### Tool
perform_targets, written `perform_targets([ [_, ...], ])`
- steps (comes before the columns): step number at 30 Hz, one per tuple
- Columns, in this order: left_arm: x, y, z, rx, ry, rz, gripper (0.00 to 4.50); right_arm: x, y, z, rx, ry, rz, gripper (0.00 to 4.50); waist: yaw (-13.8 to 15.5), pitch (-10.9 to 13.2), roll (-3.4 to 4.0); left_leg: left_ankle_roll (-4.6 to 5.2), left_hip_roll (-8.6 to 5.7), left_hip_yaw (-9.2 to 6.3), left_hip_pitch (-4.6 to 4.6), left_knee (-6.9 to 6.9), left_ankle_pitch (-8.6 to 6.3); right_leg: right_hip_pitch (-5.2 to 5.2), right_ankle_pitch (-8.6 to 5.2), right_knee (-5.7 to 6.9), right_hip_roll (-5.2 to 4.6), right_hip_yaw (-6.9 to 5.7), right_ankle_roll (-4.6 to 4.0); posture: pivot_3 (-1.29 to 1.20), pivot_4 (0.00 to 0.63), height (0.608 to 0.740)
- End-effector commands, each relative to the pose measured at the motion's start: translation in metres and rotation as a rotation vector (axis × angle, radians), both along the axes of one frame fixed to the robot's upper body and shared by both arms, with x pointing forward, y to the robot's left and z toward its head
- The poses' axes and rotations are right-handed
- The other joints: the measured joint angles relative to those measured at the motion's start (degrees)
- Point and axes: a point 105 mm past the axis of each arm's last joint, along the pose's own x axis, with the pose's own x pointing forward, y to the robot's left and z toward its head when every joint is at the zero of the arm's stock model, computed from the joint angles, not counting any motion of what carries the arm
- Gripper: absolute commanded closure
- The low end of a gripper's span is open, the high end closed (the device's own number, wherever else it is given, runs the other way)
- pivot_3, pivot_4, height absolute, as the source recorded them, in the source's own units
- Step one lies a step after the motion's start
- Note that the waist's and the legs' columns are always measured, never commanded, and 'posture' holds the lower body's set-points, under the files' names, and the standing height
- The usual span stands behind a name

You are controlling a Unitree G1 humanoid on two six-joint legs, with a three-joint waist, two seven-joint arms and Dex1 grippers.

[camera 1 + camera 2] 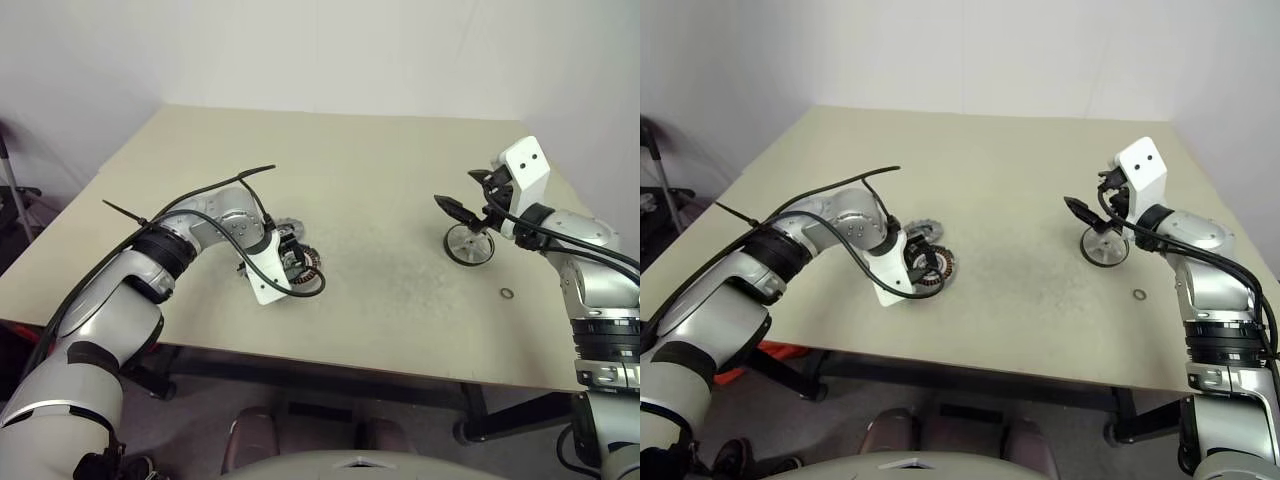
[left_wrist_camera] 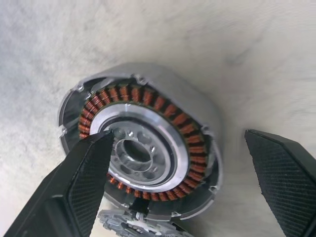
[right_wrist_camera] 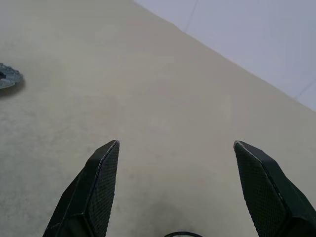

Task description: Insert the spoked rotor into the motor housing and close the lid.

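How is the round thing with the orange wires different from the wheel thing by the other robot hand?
The motor housing is a thick grey cylinder with a ring of copper windings; the spoked rotor is a thin wheel with a dark rim and pale spokes. The housing sits under the open left gripper; the rotor lies below the open right gripper. The housing looks bigger than the rotor. Both are round and rest on the table.

A lab or test room: a plain beige desk (image 1: 380,200) against bare white walls (image 1: 300,50), bearing loose motor parts such as a copper-wound housing (image 2: 143,158).
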Motion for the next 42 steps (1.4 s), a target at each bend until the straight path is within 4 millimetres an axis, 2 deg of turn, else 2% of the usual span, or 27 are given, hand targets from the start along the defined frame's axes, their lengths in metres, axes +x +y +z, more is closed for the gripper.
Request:
perform_targets([
  [1,-0.015,-0.013,0.002,-0.023,0.022,-0.073,0.02,-0.002,0.000,0.023,-0.005,-0.070,0.012,0.33,0.0,0.0,0.00,0.00,0.00,0.00,0.00,-0.03,0.00,0.00,-0.04,0.00,0.00,-0.02,-0.01,0.00,0.000,0.740],
  [8,-0.019,-0.013,0.004,-0.028,0.022,-0.066,0.02,-0.001,-0.001,0.023,-0.011,-0.063,0.016,0.33,0.1,0.0,0.00,0.03,0.06,0.00,-0.02,-0.31,-0.01,-0.04,-0.31,0.00,0.02,-0.22,-0.13,0.00,0.000,0.740],
  [26,-0.007,-0.015,0.017,-0.047,-0.055,-0.042,0.02,-0.001,0.002,0.021,-0.016,-0.047,0.035,0.33,-0.2,0.0,0.00,-0.06,0.10,-0.01,0.00,-0.44,0.04,-0.06,-0.39,0.03,0.04,-0.29,-0.15,0.00,0.000,0.740],
  [42,-0.006,-0.006,0.024,-0.054,-0.084,0.002,0.02,0.001,0.003,0.022,-0.023,-0.034,0.052,0.33,-0.1,0.0,0.00,-0.06,0.10,-0.01,0.00,-0.44,0.04,-0.08,-0.40,0.02,0.05,-0.30,-0.15,0.00,0.000,0.740],
])
